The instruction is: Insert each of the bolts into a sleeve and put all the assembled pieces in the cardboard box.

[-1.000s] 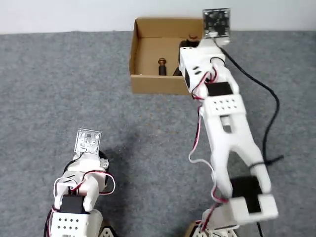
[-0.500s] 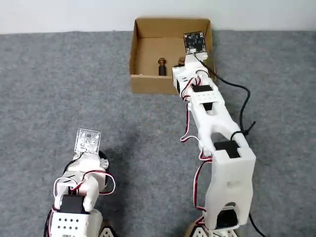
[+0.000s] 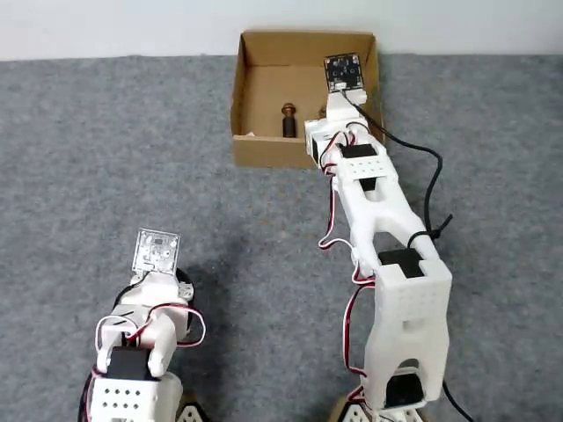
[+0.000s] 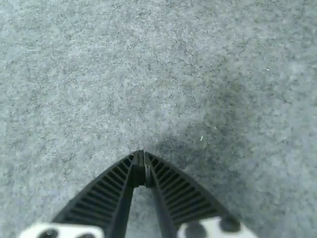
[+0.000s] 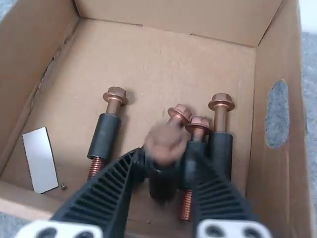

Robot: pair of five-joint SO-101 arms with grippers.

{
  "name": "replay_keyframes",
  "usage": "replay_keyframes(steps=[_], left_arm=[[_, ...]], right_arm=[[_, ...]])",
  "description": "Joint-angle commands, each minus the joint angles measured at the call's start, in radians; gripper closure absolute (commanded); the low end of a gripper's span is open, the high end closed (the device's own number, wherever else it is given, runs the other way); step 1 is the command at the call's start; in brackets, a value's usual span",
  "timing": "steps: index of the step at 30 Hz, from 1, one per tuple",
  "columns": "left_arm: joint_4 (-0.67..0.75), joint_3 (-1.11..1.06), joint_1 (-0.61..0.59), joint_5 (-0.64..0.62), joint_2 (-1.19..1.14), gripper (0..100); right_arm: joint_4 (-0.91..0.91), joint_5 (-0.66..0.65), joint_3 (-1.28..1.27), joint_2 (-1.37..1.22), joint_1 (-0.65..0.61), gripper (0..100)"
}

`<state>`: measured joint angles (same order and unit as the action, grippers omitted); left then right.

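My right gripper (image 5: 165,156) hangs inside the cardboard box (image 5: 163,64), open. A bolt in a black sleeve (image 5: 162,148) sits blurred between its fingers, copper head up. Below it on the box floor lie more bolts in sleeves: one apart (image 5: 106,134) and a group against the box's side wall (image 5: 220,136). In the high view the right arm (image 3: 378,202) stretches over the box's (image 3: 237,97) near wall, and one sleeved bolt (image 3: 288,120) shows inside. My left gripper (image 4: 143,159) is shut with nothing in it, just above the grey carpet.
A white card (image 5: 40,159) and a tiny screw (image 5: 63,187) lie on the box floor near a corner. Grey carpet (image 3: 132,158) covers the table around the box. The left arm (image 3: 145,334) sits folded at the near edge.
The right arm has lowered its gripper into the box, settling over the last half second. The left arm has not moved.
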<state>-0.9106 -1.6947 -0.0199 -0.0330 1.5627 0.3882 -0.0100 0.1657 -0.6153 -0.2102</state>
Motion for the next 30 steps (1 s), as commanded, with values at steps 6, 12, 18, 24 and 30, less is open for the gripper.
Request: replay_keyframes(steps=[6, 12, 18, 24, 30], left_arm=[[0.023, 0.004, -0.003, 0.012, 0.009, 99], [0.023, 0.004, -0.003, 0.012, 0.009, 99], [0.023, 0.004, -0.003, 0.012, 0.009, 99], [0.023, 0.004, -0.003, 0.012, 0.009, 99], [0.023, 0.004, -0.003, 0.012, 0.009, 99]], right_arm=[[0.041, -0.006, -0.006, 0.039, -0.039, 78.6], [0.042, -0.005, -0.011, 0.122, -0.048, 78.6], [0.193, -0.002, -0.011, 0.183, -0.073, 83.2], [0.309, 0.101, -0.011, 0.271, -0.079, 96.6], [0.467, 0.11, -0.011, 0.346, -0.073, 99.1]])
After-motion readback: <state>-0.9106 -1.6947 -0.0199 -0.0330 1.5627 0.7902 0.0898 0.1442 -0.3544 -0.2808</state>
